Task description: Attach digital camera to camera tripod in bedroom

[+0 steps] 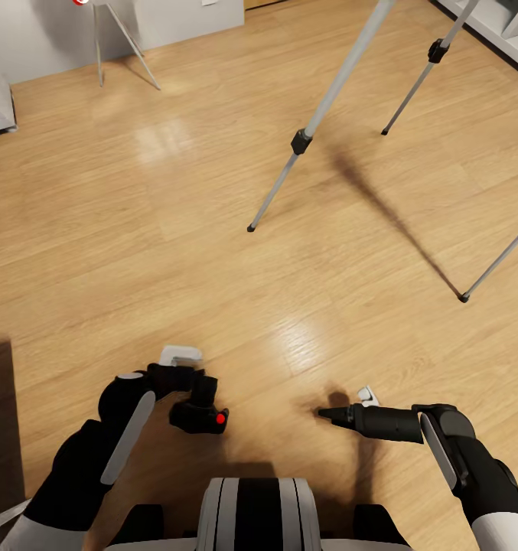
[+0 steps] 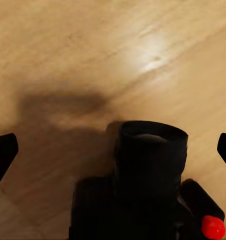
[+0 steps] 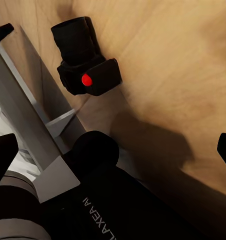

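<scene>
black digital camera (image 1: 200,414) at left gripper (image 1: 188,383), jaws apart

Glossy wooden floor (image 1: 174,252), grey wall (image 1: 52,34)

We see our left gripper (image 1: 193,398) clamped, seemingly, on its load, while our right gripper (image 1: 326,413) points inward, fingers spread.

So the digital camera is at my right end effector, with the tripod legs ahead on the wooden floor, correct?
Not quite. The digital camera is at the left end effector, not the right end effector, as the head view shows. The camera tripod legs do stand ahead on the wooden floor.
</scene>
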